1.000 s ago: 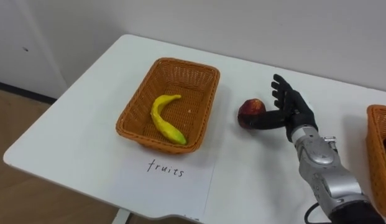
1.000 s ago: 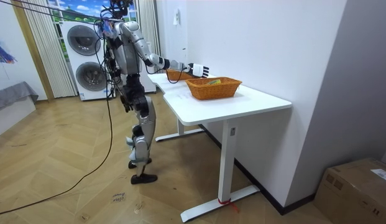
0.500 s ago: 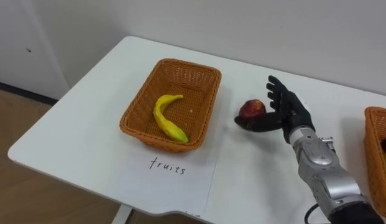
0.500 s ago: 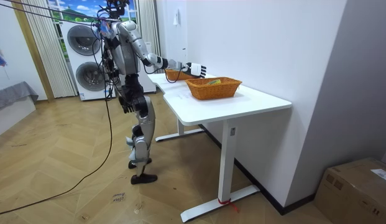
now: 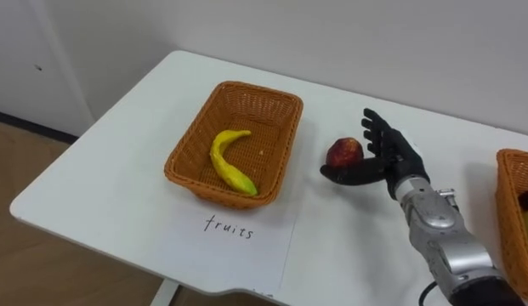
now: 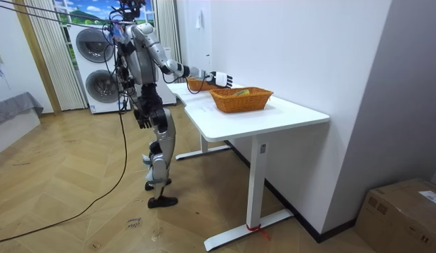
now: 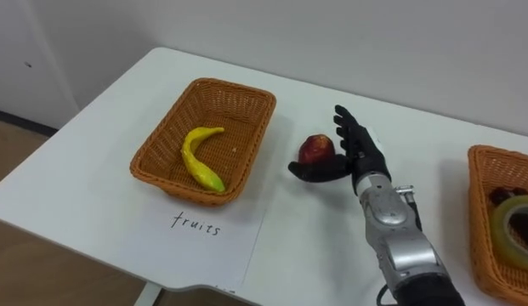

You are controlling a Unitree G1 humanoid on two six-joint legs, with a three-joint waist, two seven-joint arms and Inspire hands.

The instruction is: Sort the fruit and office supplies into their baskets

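White table (image 5: 119, 161) against a pale wall. On its left part, an oblong wicker basket (image 5: 189, 132) holding a banana (image 5: 228, 161), with a sheet of paper (image 5: 246, 246) lying just in front. Right of the basket and apart from it, an apple (image 5: 344, 151) resting on the table behind the outstretched thumb of the right hand (image 5: 395, 161), straight spread fingers upright just behind the fruit, none curled round it. At the far right edge, a second wicker basket (image 7: 478, 229) with a roll of tape (image 7: 502, 225) inside. In the room view, standing upright at the table's end, right arm stretched over it. Left hand (image 6: 142, 118) low by the hip, fingers too small to tell.
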